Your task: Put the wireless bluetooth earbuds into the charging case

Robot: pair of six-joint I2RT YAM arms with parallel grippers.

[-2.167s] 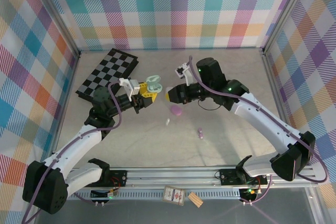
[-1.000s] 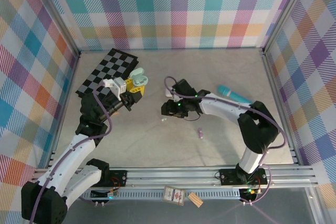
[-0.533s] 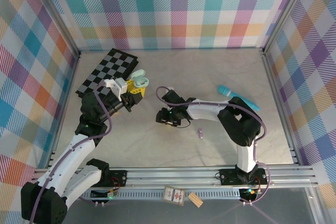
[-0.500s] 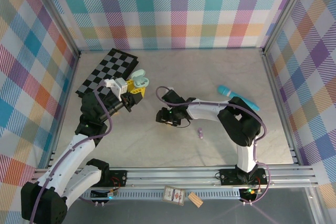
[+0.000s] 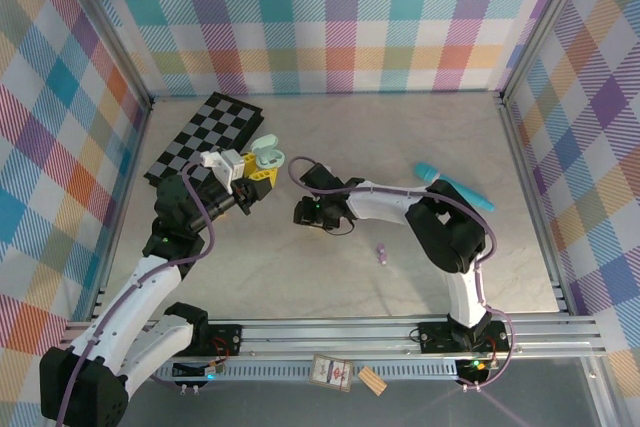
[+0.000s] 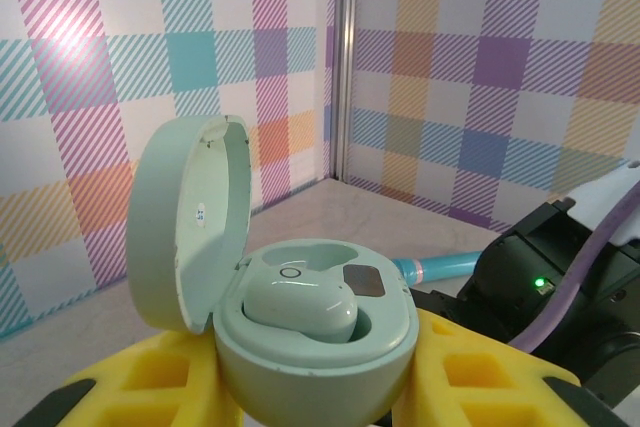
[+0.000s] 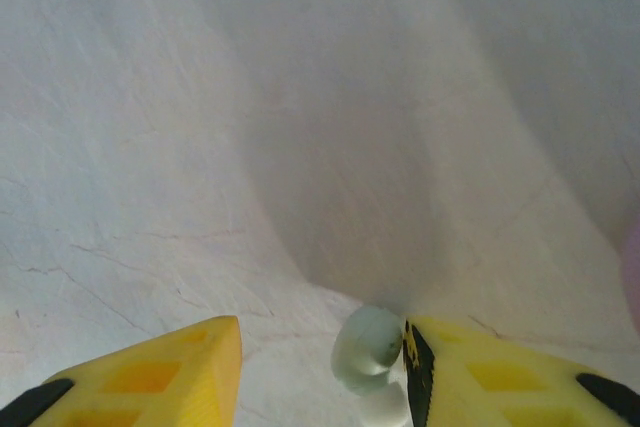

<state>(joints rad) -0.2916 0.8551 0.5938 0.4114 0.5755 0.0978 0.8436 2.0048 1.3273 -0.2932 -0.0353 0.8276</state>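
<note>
1. Pale green case [image 6: 310, 347] is up off the table with its lid flipped open. The left gripper [image 6: 315, 397] has its jaws closed on the case base, same hold as a sec ago.
2. One earbud [image 6: 300, 307] is already seated in its well. The 2nd well beside it looks empty, tho it's partly hidden.
3. Big change: the right gripper [image 7: 322, 359] has dropped from up near the case to the table [image 5: 300, 287]. It has slid left a bit more each frame.
4. Now it's down over a loose earbud [image 7: 368, 352], pale & glossy. The jaws are apart and the bud lies betw. them. It touches the inner face of one finger, with a clear gap to the other, so it's not gripped yet.
5. The arm's swing has uncovered the turquoise stick [image 5: 450, 185] at back right, which isn't a task item.
6. Purple earbud [image 5: 381, 252] hasn't budged and lies apart, nearer the bases.
7. Meaning: the pick step is underway, approx. halfway for this case. The bud sits off-centre, so closing may shove or flick it. After that it's lift & carry to the free well.
</note>
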